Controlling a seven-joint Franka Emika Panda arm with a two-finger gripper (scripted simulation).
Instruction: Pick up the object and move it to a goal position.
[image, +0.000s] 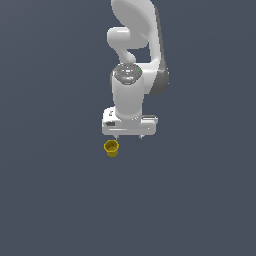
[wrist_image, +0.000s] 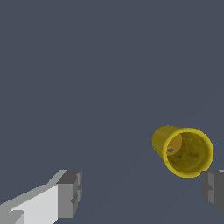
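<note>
White two-fingered gripper (image: 129, 136) hangs wide open and empty, with the small yellow tapered cup (image: 111, 148) on the grey floor just below its finger on the exterior view's left, off-centre.

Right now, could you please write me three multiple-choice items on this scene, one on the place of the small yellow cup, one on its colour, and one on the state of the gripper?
1. Where is the small yellow tapered cup in the exterior view?
A. Just below the white gripper, toward that view's left
B. Far off at that view's right edge
C. On top of the arm

2. What colour is the cup?
A. Red
B. Yellow
C. Green

3. What is the gripper's state?
A. Shut on the cup
B. Shut on nothing
C. Open, holding nothing

Answers: 1 A, the cup sits under the gripper's left end. 2 B, both views show yellow. 3 C, the wrist view shows the grey fingertips wide apart, the cup not clamped.
</note>
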